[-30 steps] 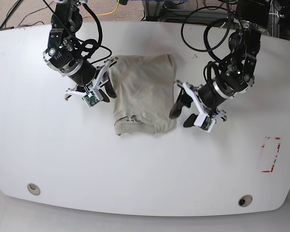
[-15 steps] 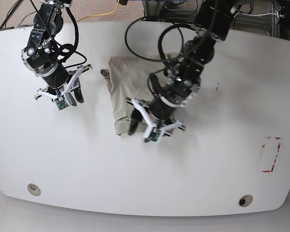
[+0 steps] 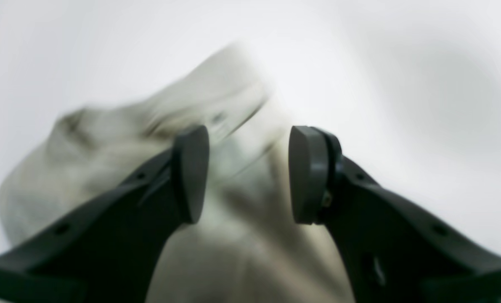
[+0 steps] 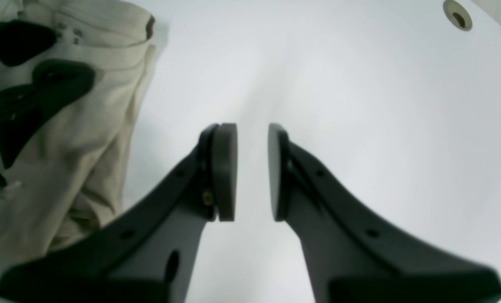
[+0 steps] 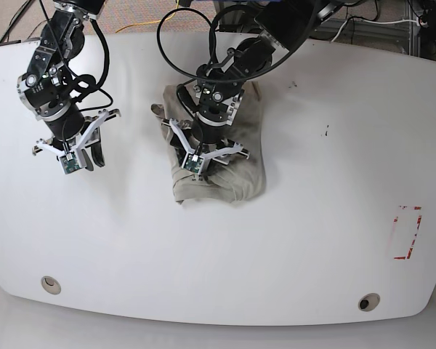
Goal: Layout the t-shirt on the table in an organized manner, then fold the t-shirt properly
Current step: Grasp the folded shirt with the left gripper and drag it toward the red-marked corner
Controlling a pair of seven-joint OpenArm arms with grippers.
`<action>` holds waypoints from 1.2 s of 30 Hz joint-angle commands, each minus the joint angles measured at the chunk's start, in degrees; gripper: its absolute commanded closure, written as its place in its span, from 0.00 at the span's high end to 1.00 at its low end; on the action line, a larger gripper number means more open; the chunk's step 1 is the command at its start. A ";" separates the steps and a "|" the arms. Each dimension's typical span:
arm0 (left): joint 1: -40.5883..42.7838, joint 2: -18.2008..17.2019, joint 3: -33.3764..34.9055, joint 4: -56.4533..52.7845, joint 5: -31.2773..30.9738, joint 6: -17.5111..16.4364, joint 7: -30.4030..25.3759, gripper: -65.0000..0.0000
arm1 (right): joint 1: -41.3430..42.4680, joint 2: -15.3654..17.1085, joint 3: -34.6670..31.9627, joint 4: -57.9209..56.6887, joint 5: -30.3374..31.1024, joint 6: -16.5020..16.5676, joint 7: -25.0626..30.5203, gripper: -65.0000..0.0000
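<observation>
Grommets (image 5: 50, 284) sit nearest on the white desk (image 5: 298, 247), at the front edge. Farther back, my left gripper (image 5: 201, 161) hangs over the folded t-shirt (image 5: 240, 178), jaws parted wide with nothing between them; the cloth lies around the desk's middle. At nine o'clock from the shirt, well apart, my right gripper (image 5: 83, 157) hovers above bare desk, jaws narrowly parted, holding nothing.

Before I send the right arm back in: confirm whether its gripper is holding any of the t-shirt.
No: the right gripper has nothing between its pads, with bare table under it and the t-shirt off to one side.
</observation>
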 commanded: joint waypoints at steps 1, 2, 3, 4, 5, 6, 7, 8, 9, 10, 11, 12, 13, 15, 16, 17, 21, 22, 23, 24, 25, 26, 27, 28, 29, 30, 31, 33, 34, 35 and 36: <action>-1.16 -0.47 1.14 -3.77 0.67 0.09 -2.61 0.44 | 0.69 0.93 0.40 0.98 0.55 -0.32 1.15 0.20; -1.16 -1.18 1.23 -5.27 0.58 0.09 -3.32 0.44 | 0.69 0.84 0.40 0.98 0.55 -0.32 1.15 0.20; -1.16 -1.62 1.23 -6.15 0.58 0.00 -3.93 0.44 | 0.69 0.75 0.40 0.98 0.55 -0.32 1.15 0.20; -1.07 -2.85 1.23 -7.73 0.58 -0.09 -5.25 0.44 | 0.69 0.75 0.40 0.89 0.55 -0.32 1.15 0.20; -1.07 -3.37 1.23 -8.17 0.58 -0.09 -5.60 0.44 | 0.69 0.75 0.40 0.89 0.55 -0.32 1.15 0.20; -0.89 -4.87 1.23 -9.05 0.58 -0.09 -6.83 0.44 | 0.69 0.75 0.40 0.72 0.55 -0.32 1.15 0.20; -0.89 -6.19 1.23 -9.49 0.41 -0.17 -7.62 0.44 | 0.69 0.75 0.40 0.54 0.55 -0.32 1.15 0.20; -0.81 -7.42 1.23 -9.66 0.32 -0.17 -8.15 0.44 | 0.69 0.75 0.40 0.36 0.55 -0.32 1.15 0.20; -0.81 -9.26 1.23 -9.84 0.32 -0.61 -8.59 0.44 | 0.69 0.75 0.40 0.19 0.55 -0.32 1.15 0.20; -0.81 -10.41 1.23 -9.75 0.23 -1.14 -8.68 0.44 | 0.69 0.75 0.40 0.10 0.55 -0.32 1.15 0.20; -0.81 -12.43 1.23 -9.75 0.23 -2.37 -8.68 0.44 | 0.69 0.75 0.40 -0.16 0.55 -0.32 1.15 0.20; -0.81 -13.84 1.14 -9.75 0.23 -3.51 -8.68 0.44 | 0.77 0.75 0.40 -0.43 0.55 -0.32 1.15 0.20; -0.81 -15.68 1.14 -9.75 0.23 -4.66 -8.77 0.44 | 0.77 0.75 0.23 -0.51 0.55 -0.32 1.15 0.20; -0.81 -19.37 1.06 -9.40 0.14 -6.94 -8.85 0.44 | 0.86 0.66 0.14 -0.60 0.64 -0.32 1.15 0.20; -0.72 -20.69 0.79 -9.05 0.14 -7.82 -8.94 0.44 | 0.86 0.66 0.05 -0.60 0.64 -0.32 1.15 0.20; -0.28 -22.71 0.18 -8.52 0.14 -9.32 -9.47 0.44 | 0.77 0.57 0.05 -0.60 0.64 -0.32 1.15 0.20; 2.27 -29.13 -4.22 -7.20 0.14 -14.68 -13.51 0.44 | 0.77 0.57 -0.04 -0.60 0.73 -0.32 1.15 0.20; 3.15 -30.63 -5.80 -7.02 0.23 -16.53 -15.01 0.44 | 0.77 0.57 -0.04 -0.60 0.73 -0.32 1.15 0.20; 4.03 -32.38 -7.47 -6.94 0.23 -18.90 -16.15 0.44 | 0.77 0.57 -0.04 -0.60 0.90 -0.32 1.15 0.20; 4.64 -33.70 -8.70 -6.94 0.23 -20.48 -16.85 0.44 | 0.77 0.57 -0.04 -0.60 0.99 -0.32 1.15 0.20; 5.26 -35.46 -10.28 -6.94 0.23 -22.59 -17.38 0.44 | 0.69 0.57 -0.04 -0.60 0.99 -0.32 1.15 0.20; 5.70 -36.69 -11.60 -6.94 0.23 -24.35 -17.65 0.44 | 0.69 0.57 -0.04 -0.60 0.99 -0.32 1.15 0.20; 6.05 -37.92 -13.01 -6.94 0.23 -26.20 -18.00 0.44 | 0.60 0.57 -0.04 -0.60 1.08 -0.32 1.15 0.20; 6.40 -38.71 -14.06 -7.02 0.23 -27.60 -18.08 0.44 | 0.60 0.57 -0.04 -0.60 1.08 -0.32 1.15 0.20; 6.84 -39.77 -15.65 -7.02 0.23 -29.36 -18.26 0.44 | 0.51 0.49 -0.04 -0.60 1.08 -0.32 1.15 0.20; 7.28 -40.74 -16.97 -7.11 0.23 -30.68 -18.52 0.44 | 0.51 0.49 -0.04 -0.60 1.08 -0.32 1.15 0.20; 7.72 -41.97 -18.46 -7.20 0.23 -32.09 -18.79 0.44 | 0.42 0.49 -0.04 -0.60 1.08 -0.32 1.15 0.20; 8.69 -43.90 -21.36 -7.55 0.23 -34.37 -19.67 0.44 | 0.42 0.49 -0.04 -0.60 1.08 -0.32 1.15 0.20; 9.04 -44.60 -22.50 -7.73 0.23 -35.16 -20.11 0.44 | 0.33 0.49 -0.04 -0.51 1.08 -0.32 1.15 0.20; 9.39 -45.40 -24.00 -8.34 0.23 -36.31 -20.72 0.44 | 0.33 0.49 -0.04 -0.51 1.08 -0.32 1.15 0.20; 9.65 -46.19 -25.14 -9.05 0.23 -37.27 -21.34 0.44 | 0.33 0.49 -0.04 -0.51 1.08 -0.32 1.15 0.20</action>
